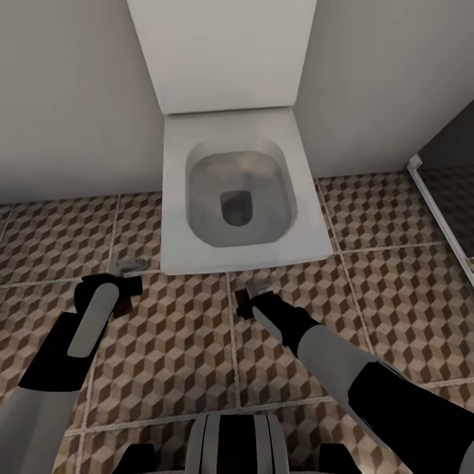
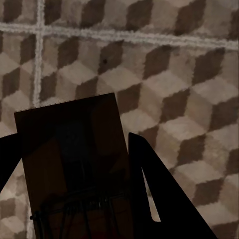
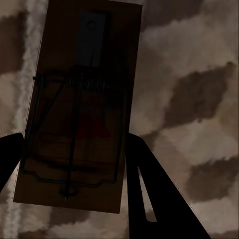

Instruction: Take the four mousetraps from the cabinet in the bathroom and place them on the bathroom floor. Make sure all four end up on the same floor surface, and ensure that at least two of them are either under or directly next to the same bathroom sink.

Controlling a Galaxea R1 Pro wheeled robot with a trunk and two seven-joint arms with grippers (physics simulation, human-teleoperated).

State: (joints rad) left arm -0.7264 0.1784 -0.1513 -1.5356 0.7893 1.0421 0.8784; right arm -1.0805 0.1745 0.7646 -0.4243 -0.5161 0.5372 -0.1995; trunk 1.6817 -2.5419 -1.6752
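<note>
Head view: robot faces a white toilet [image 1: 243, 191] against a pale wall [image 1: 66, 92], standing on the bathroom floor [image 1: 171, 355] with its brown, beige and cream cube tiles. Dark shower enclosure [image 1: 451, 191] edge at far right.

Left claw [image 1: 128, 276] hangs low over the tiles near the toilet's front left corner. In the left wrist view its 2 dark fingers [image 2: 159, 199] sit either side of a mousetrap [image 2: 74, 159], a flat brown board with wire parts, clamped on it. Board looks dark, in shadow.

Right claw [image 1: 253, 293] is low just in front of the toilet's base. In the right wrist view a second mousetrap [image 3: 82, 104] sits between the fingers [image 3: 144, 189], wire frame and a faint red spot visible; claw is closed on its sides. Can't tell if either board touches the tiles.
</note>
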